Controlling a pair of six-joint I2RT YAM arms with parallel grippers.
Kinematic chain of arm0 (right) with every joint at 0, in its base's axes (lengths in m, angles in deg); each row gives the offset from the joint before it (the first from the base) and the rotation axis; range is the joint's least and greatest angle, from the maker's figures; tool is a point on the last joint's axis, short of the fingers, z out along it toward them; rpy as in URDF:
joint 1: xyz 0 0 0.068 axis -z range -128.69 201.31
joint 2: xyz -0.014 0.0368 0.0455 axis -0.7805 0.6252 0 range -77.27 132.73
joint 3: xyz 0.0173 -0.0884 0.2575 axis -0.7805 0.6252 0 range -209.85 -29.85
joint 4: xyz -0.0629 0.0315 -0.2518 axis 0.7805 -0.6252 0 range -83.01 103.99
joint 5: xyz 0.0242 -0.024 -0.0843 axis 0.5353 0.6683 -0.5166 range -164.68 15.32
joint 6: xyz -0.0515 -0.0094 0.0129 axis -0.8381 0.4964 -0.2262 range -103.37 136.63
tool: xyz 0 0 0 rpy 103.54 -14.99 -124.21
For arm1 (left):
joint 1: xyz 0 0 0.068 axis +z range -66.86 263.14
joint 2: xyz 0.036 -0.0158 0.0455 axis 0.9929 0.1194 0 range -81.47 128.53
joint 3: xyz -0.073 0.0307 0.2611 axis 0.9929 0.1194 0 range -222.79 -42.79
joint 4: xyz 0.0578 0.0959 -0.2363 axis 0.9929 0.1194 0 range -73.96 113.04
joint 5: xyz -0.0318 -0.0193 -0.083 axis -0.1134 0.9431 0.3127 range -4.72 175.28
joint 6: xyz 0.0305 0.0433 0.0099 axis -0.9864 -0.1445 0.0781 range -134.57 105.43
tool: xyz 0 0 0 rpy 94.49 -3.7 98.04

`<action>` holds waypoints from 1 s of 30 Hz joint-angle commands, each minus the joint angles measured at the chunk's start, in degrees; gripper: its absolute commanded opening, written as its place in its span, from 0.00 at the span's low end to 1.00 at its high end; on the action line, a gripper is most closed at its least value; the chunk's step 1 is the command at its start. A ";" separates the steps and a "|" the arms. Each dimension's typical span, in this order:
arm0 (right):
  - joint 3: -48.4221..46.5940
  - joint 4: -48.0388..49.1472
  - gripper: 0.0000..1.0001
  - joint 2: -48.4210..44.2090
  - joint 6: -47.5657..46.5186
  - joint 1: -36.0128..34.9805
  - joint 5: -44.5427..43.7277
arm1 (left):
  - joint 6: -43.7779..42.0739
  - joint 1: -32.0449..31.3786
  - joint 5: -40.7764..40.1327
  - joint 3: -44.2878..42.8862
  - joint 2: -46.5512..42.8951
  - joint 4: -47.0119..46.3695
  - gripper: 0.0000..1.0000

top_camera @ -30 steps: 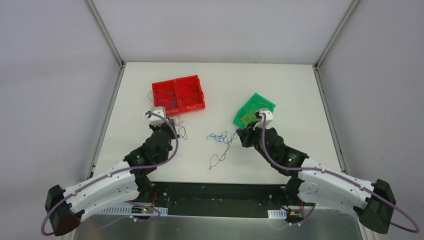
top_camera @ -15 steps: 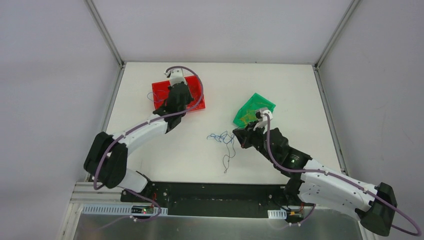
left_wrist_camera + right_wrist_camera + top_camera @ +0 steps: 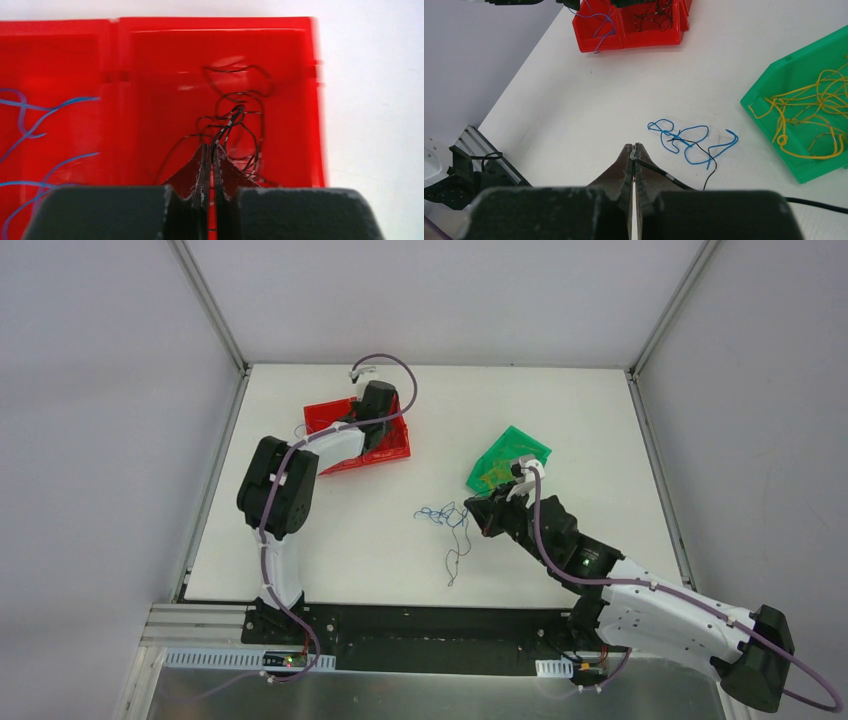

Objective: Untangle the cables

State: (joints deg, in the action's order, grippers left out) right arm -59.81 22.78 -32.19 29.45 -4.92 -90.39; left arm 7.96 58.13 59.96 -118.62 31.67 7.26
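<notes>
The cables are hair-thin wires. My left gripper (image 3: 380,420) hangs over the right compartment of the red bin (image 3: 325,420), shut on a black wire (image 3: 235,112) that loops among other black wires (image 3: 250,85) in there. Blue wires (image 3: 30,115) lie in the bin's left compartment. My right gripper (image 3: 478,511) is high over the table's middle, shut on the end of another black wire (image 3: 669,176), which trails back under the gripper. A loose knot of blue wires (image 3: 689,140) lies just ahead of it, with a thin black strand (image 3: 704,155) across it.
A green bin (image 3: 520,440) holding yellow wires (image 3: 809,110) sits tilted right behind the right wrist. The red bin (image 3: 629,35) stands at the far left of the table. A black wire (image 3: 455,560) trails toward the near edge.
The left arm swung from the near-left table down over the red bin, its gripper still shut. The right gripper edged left, and the trailing black wire drew straighter.
</notes>
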 commanded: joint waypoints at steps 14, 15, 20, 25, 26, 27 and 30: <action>-1.63 3.65 0.00 1.88 -0.42 -0.13 1.08 | -4.65 2.25 3.77 -5.46 1.04 8.27 0.20; -1.87 3.68 0.00 2.62 -0.43 -0.12 1.44 | -5.50 2.23 4.82 -5.25 -0.07 8.25 0.31; -4.40 3.08 0.00 6.81 0.00 -0.28 4.27 | -9.78 -0.45 3.46 -1.58 -10.73 7.75 0.69; -3.81 3.33 0.00 5.52 0.74 -0.46 2.77 | -2.87 -7.36 1.85 6.77 -21.87 4.31 0.99; -3.41 3.35 0.00 4.57 0.82 -0.48 1.99 | -2.51 -8.85 1.79 8.72 -24.47 2.77 0.99; -2.93 3.58 0.00 3.73 0.85 -0.52 1.42 | -2.61 -10.65 1.43 10.37 -26.32 1.44 0.99; -1.94 4.24 0.02 2.14 0.84 -0.62 -0.16 | -1.56 -14.87 2.23 14.53 -31.73 0.09 0.98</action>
State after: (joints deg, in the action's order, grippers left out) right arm -61.45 23.79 -26.85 29.71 -5.16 -87.96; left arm 3.41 47.24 62.28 -108.94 5.99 11.15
